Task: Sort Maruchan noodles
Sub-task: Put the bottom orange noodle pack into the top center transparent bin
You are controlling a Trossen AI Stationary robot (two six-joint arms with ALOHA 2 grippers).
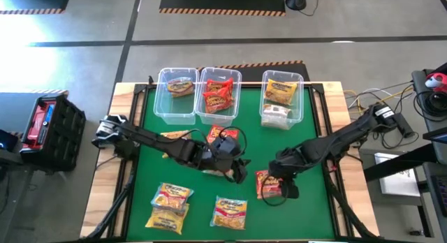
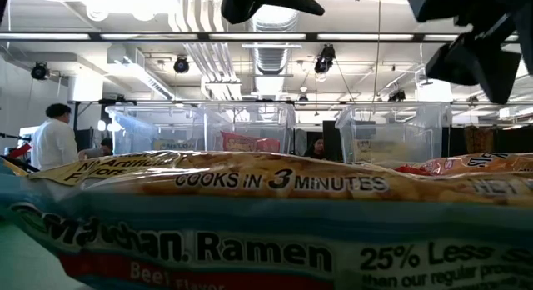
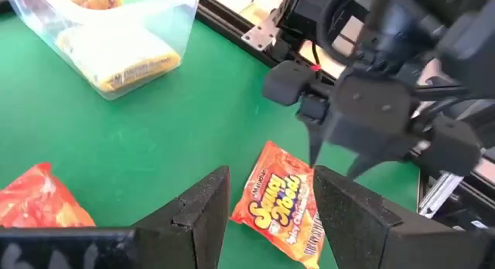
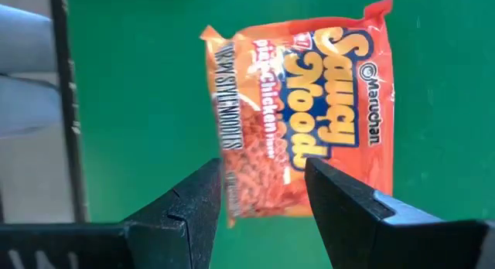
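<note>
The orange Saucy Noods packet [image 4: 305, 114] lies flat on the green mat [image 1: 321, 208], right of centre [image 1: 266, 184]. My right gripper [image 4: 263, 167] hangs open just above it, fingers pointing down at its lower half, and touches nothing. My left gripper [image 3: 271, 176] is open and empty, near the table's middle [image 1: 237, 172], facing that packet [image 3: 282, 203]. A red packet [image 3: 39, 203] lies beside it. Yellow packets [image 1: 171, 196], [image 1: 166, 219], [image 1: 229, 211] lie near the near edge. One of them [image 2: 250, 215] fills the low view.
Three clear bins stand along the far edge: the left one [image 1: 176, 95] holds one packet, the middle one [image 1: 218, 96] red packets, the right one [image 1: 282, 98] yellow ones. Another orange packet [image 1: 223, 135] lies behind my left arm. People stand in the room beyond [image 2: 54, 140].
</note>
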